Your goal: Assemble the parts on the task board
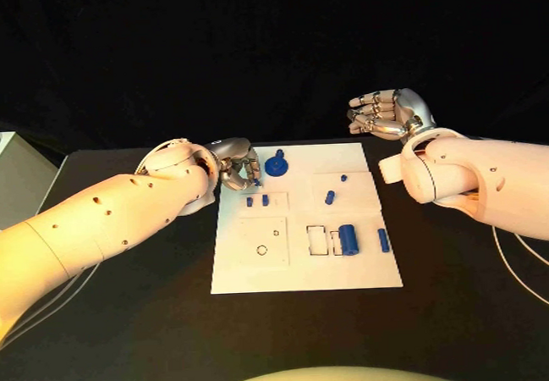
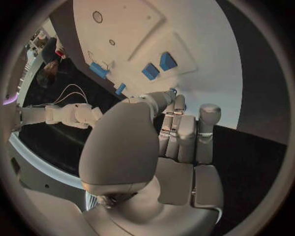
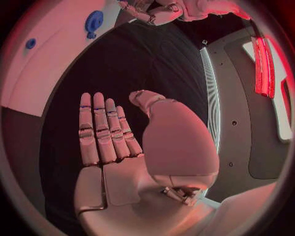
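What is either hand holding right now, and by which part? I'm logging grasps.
Right hand: nothing, fingers straight over bare table. Left hand: fingers curled at the task board edge, near the blue gear; any hold cannot be told.

Both arms are smooth white shells dotted with small dark screw holes. Thin white cables loop beside each. The left hand [image 1: 234, 168] and right hand [image 1: 391, 113] are silver metal, with segmented fingers.

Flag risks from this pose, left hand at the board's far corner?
1. The left hand is crowded against the white task board edge beside the round blue gear-like part; a sweep could knock it.
2. Two small blue blocks lie just under that hand and may get nudged.
3. The right hand hovers off the board, unable to steady it.
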### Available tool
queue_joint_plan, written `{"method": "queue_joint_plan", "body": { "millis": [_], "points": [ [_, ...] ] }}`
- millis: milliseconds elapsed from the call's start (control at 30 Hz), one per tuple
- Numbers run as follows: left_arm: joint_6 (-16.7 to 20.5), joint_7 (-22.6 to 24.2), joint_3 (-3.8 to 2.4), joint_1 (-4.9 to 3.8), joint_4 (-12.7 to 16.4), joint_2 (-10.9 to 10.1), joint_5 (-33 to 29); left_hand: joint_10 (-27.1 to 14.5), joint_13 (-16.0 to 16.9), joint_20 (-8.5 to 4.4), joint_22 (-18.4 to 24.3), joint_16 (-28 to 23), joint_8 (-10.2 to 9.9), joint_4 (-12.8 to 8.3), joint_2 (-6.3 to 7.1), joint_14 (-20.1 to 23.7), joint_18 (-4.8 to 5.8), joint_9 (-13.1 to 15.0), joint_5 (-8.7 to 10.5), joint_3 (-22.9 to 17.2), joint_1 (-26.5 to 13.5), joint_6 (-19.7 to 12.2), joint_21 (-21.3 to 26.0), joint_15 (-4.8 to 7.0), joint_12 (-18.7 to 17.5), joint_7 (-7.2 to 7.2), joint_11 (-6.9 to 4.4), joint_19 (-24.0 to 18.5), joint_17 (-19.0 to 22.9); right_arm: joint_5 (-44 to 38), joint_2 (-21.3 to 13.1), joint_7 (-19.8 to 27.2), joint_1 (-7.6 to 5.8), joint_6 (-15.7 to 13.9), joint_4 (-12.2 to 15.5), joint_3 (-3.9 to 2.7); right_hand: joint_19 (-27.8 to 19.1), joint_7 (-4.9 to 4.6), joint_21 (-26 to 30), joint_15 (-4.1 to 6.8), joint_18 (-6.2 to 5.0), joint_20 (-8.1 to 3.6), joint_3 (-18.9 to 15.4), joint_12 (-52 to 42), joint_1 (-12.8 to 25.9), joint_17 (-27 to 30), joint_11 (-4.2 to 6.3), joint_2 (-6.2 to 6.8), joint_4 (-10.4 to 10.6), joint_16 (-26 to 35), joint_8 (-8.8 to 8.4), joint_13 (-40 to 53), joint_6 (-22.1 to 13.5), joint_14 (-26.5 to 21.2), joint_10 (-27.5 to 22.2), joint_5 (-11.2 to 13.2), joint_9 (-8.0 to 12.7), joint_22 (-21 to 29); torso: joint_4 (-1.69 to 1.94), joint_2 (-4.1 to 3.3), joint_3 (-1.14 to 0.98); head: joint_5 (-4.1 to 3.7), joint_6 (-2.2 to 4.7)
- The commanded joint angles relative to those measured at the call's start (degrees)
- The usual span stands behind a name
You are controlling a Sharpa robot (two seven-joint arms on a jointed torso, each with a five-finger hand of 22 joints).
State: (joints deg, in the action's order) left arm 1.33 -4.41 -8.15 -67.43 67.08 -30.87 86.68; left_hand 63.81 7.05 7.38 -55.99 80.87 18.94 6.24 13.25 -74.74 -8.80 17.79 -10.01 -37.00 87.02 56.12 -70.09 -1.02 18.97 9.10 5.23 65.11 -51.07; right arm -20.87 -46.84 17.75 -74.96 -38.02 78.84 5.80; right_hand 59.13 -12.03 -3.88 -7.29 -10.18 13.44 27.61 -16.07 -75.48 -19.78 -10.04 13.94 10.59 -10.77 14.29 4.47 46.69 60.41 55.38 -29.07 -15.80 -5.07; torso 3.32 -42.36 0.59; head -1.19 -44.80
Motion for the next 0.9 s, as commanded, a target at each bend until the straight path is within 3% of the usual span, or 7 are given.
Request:
{"method": "queue_joint_plan", "body": {
  "millis": [33, 900],
  "points": [
    [-0.5, -0.2, -0.04, -0.07, -0.1, 0.3, 0.6, 0.6, 0.1, -0.11, 0.1, -0.2, -0.3, 0.1, -0.16, -0.4, 0.87, 0.0, 0.00, 0.2, -0.7, 0.2, -0.2, -0.10, -0.3, 0.02, -0.05, 0.2, -0.1, -0.3, 0.1, 0.8, 0.01, 0.5, 0.1, -0.03, -0.1, -1.89, 0.0, 0.09, -0.42, 0.05, 0.1, 0.3, 0.2, 0.1, -0.12, -0.38, -0.4, 0.2, -0.22, -0.1, 0.4, 0.4, 0.4, -0.3, 0.1, 0.1, -0.01, 0.03, 0.00, -0.05, -0.05],
    [-2.3, -1.1, 0.06, -0.01, -2.1, 2.3, 0.9, 0.6, 0.1, -0.15, 0.2, -0.3, -0.4, 0.0, -0.26, -0.3, 0.83, 0.1, -0.02, 0.1, -0.7, 0.2, -0.2, -0.07, -0.5, 0.00, -0.08, 0.2, 0.1, -0.3, 0.1, 0.8, 0.01, 0.6, 0.2, -0.03, -0.1, -1.89, 0.0, 0.09, -0.42, 0.05, 0.1, 0.3, 0.2, 0.1, -0.12, -0.38, -0.4, 0.2, -0.22, -0.1, 0.4, 0.4, 0.4, -0.3, 0.1, 0.1, -0.01, 0.03, -0.04, -0.15, -0.23]
  ]
}}
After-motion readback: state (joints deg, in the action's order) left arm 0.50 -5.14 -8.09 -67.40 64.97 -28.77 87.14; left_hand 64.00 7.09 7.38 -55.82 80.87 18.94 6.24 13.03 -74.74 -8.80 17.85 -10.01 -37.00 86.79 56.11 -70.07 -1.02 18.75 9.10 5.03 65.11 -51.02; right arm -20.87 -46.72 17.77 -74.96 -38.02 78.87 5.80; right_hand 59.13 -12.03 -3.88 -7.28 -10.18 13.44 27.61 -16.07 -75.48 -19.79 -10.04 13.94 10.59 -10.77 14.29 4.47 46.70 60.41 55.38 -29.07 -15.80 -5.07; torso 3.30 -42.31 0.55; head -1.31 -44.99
